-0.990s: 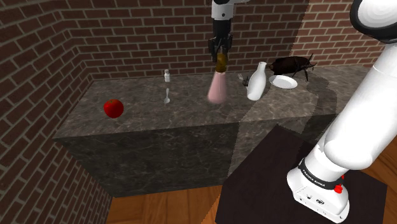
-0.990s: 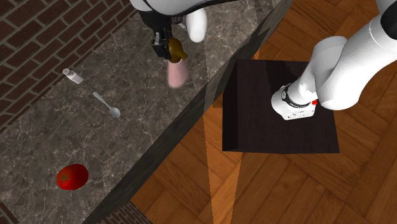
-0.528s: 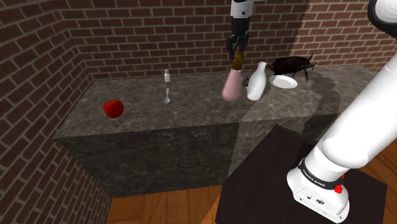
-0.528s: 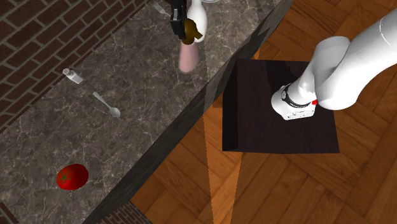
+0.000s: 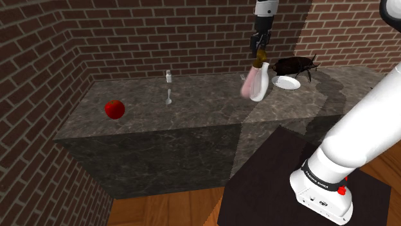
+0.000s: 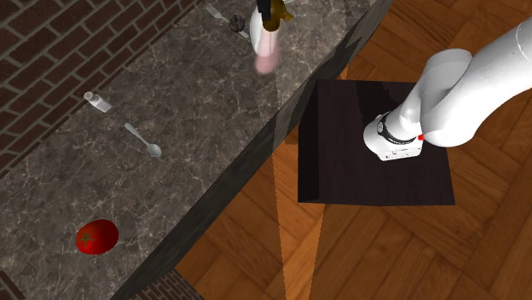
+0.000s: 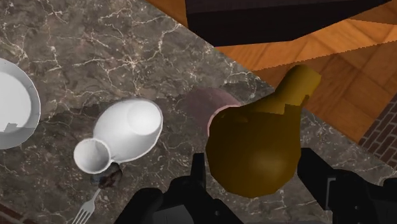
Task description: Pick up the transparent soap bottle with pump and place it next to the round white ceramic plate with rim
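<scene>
Gripper (image 5: 259, 52): closed on the brown pump head (image 7: 254, 149) of the soap bottle (image 5: 248, 83), with one black finger (image 7: 316, 170) on either side of the head. The bottle's pink translucent body hangs tilted beneath it, over the dark marbled counter (image 5: 193, 109).

Position: the bottle is near the round white plate (image 5: 286, 82) but not beside it. A white vase (image 7: 130, 127) stands between the two, just beside the bottle. A fork (image 7: 86, 205) lies by the vase's neck, on the plate's bottle side.

Other items: a dark brown object (image 5: 294, 65) sits just behind the plate. A spoon (image 5: 168, 98), a small shaker (image 5: 169, 76) and a red fruit (image 5: 114, 108) lie well apart from the plate, beyond the bottle.

Markings: the lettering on the arm's base ring (image 5: 319, 180) is too small to read.
</scene>
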Controlling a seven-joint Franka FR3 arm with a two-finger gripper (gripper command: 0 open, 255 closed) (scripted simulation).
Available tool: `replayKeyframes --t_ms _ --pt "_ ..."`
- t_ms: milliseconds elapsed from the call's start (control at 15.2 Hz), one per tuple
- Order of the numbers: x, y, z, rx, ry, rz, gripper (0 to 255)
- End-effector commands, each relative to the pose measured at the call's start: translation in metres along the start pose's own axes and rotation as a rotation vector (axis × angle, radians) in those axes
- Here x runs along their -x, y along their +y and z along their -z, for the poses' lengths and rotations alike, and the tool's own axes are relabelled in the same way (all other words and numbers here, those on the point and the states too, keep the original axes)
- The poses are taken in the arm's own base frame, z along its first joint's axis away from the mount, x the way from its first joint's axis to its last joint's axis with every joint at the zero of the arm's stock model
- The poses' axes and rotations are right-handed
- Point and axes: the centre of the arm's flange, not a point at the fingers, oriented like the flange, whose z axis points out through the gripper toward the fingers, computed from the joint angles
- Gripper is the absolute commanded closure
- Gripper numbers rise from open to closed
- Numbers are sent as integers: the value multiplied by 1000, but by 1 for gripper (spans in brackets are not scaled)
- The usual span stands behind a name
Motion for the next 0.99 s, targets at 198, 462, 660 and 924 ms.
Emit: replayKeyframes --t_ms 198,462,660,924 --pt "33 60 1 0 0 1 255" --pt "58 106 2 0 0 1 255" --pt "76 141 3 0 0 1 255" --pt "101 188 3 0 0 1 255"
